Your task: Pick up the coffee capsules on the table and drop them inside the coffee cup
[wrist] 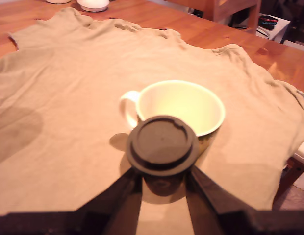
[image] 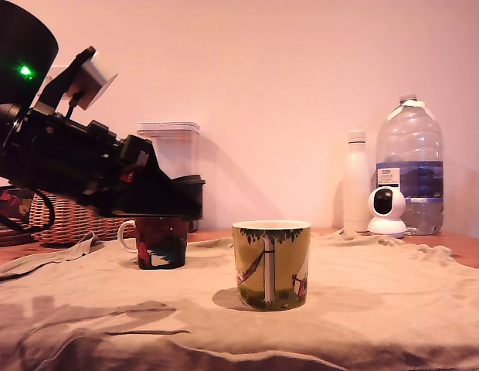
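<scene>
Wrinkled beige cloth (image: 378,301) over wooden table (image: 463,246), pale wall (image: 301,77) behind

I think I am working in a home, probably a dining room. I see a wooden table (wrist: 201,29) covered with a cloth (image: 378,309), a wicker basket (image: 66,220), 2 mugs, a water jug (image: 410,162), a white bottle (image: 355,182) and a small home camera (image: 387,210) by a plain wall.
</scene>
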Robot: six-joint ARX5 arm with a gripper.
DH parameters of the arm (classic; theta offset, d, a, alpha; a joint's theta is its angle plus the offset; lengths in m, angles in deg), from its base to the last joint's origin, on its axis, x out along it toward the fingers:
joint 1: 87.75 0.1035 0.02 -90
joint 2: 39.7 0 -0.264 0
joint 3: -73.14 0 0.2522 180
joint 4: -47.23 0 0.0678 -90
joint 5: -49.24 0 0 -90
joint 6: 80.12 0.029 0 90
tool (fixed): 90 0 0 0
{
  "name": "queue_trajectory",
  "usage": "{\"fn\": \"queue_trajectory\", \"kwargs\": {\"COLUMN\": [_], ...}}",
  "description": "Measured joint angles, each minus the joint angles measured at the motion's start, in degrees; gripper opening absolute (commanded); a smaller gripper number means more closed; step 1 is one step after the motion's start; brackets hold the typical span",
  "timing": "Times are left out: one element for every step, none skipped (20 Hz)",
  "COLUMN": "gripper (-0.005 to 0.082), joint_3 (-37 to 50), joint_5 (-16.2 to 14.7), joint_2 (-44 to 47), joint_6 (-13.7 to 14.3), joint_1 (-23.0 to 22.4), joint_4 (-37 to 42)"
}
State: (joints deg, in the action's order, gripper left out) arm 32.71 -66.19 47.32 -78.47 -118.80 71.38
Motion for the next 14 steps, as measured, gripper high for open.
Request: {"fn": "queue_trajectory", "kwargs": {"gripper": [0.0160,0.0160,0.0160,0.0160,0.0160,0.0160,0.0160,0.0160,0.0160,0.0160,0.0160,0.0160,0.0160,0.0160], "joint_3": [0.0,0.0,-0.1,-0.3,-0.7,-1.4,-2.3,-3.4,-4.7,-6.3,-8.0,-9.8,-11.4,-13.0], "joint_5": [0.0,0.3,0.5,1.1,1.9,2.8,3.2,3.4,3.5,3.5,3.6,3.8,4.1,4.2], "joint_2": [0.0,0.0,0.0,0.0,0.0,0.0,0.0,0.0,0.0,0.0,0.0,0.0,0.0,0.0], "joint_6": [-0.1,-0.6,-0.8,-1.2,-1.5,-1.7,-1.7,-1.7,-1.7,-1.7,-1.7,-1.5,-1.3,-1.1], "joint_1": [-0.7,-1.6,-2.5,-3.3,-4.0,-4.6,-5.1,-5.5,-5.8,-6.1,-6.4,-6.5,-6.6,-6.8], "joint_4": [0.5,1.3,1.6,1.6,1.5,1.4,0.7,-0.5,-2.3,-4.4,-6.7,-9.0,-11.0,-13.2]}}
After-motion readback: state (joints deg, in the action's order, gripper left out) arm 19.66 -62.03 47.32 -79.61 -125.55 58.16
